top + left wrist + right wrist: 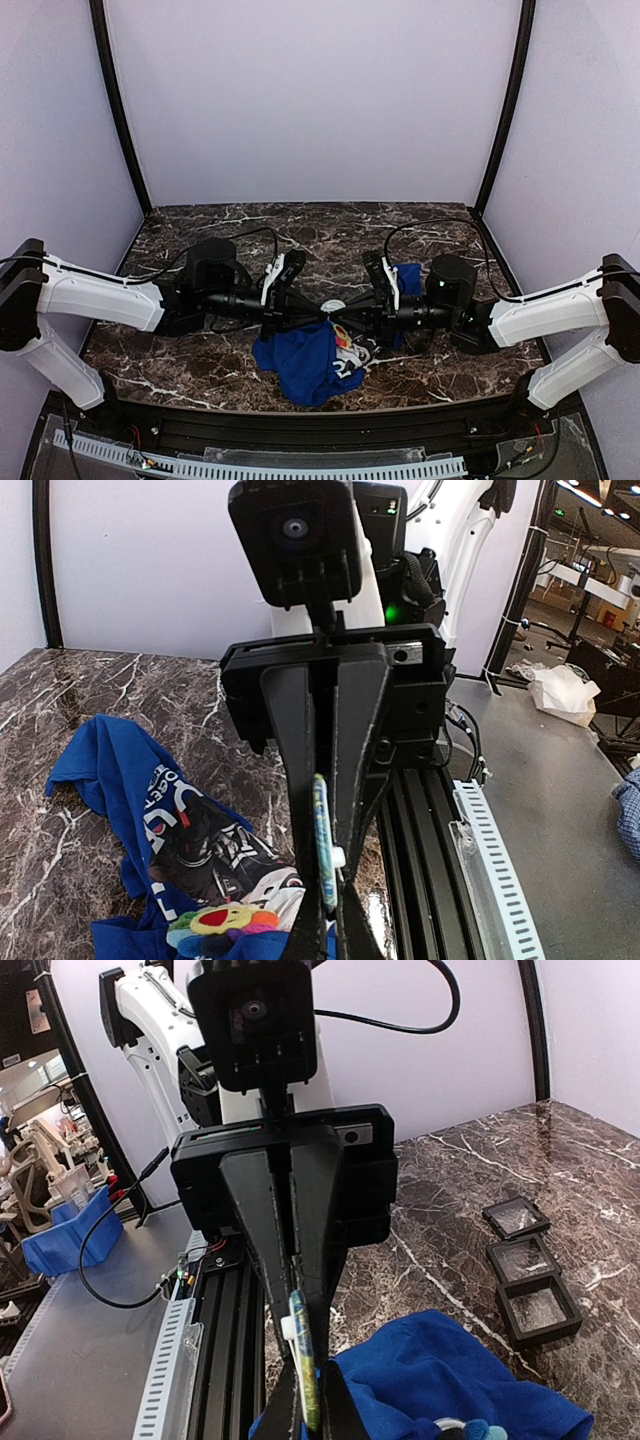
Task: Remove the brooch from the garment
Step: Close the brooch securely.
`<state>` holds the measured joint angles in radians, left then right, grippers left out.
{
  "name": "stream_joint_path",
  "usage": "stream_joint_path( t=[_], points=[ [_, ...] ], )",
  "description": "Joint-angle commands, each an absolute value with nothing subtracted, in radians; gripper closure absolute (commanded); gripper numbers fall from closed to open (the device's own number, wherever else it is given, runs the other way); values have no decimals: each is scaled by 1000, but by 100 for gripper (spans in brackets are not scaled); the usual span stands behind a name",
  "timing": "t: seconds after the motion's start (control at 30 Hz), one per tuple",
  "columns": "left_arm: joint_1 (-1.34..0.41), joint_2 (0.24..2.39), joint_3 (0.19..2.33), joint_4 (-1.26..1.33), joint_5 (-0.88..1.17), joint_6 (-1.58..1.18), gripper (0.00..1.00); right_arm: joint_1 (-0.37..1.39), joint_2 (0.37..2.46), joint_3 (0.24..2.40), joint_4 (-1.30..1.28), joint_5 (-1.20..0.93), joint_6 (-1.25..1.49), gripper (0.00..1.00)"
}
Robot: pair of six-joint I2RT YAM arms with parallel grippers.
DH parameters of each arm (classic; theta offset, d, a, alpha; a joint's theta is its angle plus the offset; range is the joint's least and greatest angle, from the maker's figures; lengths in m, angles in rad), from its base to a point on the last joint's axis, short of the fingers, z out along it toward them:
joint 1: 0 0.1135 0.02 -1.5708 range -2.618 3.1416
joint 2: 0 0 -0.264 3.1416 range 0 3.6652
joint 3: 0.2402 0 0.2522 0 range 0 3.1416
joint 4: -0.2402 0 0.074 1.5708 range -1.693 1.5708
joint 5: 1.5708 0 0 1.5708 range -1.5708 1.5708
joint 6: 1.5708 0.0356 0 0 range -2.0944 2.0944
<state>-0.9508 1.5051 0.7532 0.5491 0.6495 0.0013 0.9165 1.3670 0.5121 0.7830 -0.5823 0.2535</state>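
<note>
The garment [305,365], a blue printed shirt, lies crumpled on the marble under both grippers. A small flower with green, yellow and red sits on the shirt's front, also seen from above [345,338]. My left gripper [310,312] and right gripper [358,315] point tip to tip. Both are shut on the brooch, a thin round disc [333,306]. In the wrist views the disc is edge-on: a blue-green rim [324,840] with a white nub [304,1360]. Whether the disc is fixed to the cloth [450,1380] I cannot tell.
Three small dark square trays [524,1258] stand in a row on the marble table [200,225] beyond the shirt. The black rail [300,430] runs along the near edge. White walls close in the back and both sides.
</note>
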Motion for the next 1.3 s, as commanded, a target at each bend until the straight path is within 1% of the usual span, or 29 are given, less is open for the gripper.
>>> stream_joint_path(
  t=[0.0,0.1,0.53,0.87,1.27],
  points=[
    [-962,1471,743,508,710,29,99,914,1362,537,832,-474,305,99],
    [-963,1470,740,509,709,30,99,914,1359,529,848,-463,317,100],
    [-962,1466,732,524,702,31,99,910,1339,485,945,-404,372,100],
    [-963,1462,727,540,663,19,99,908,1357,485,986,-446,390,100],
    [-950,1447,702,576,607,5,99,907,1354,473,1007,-447,402,99]
  ],
)
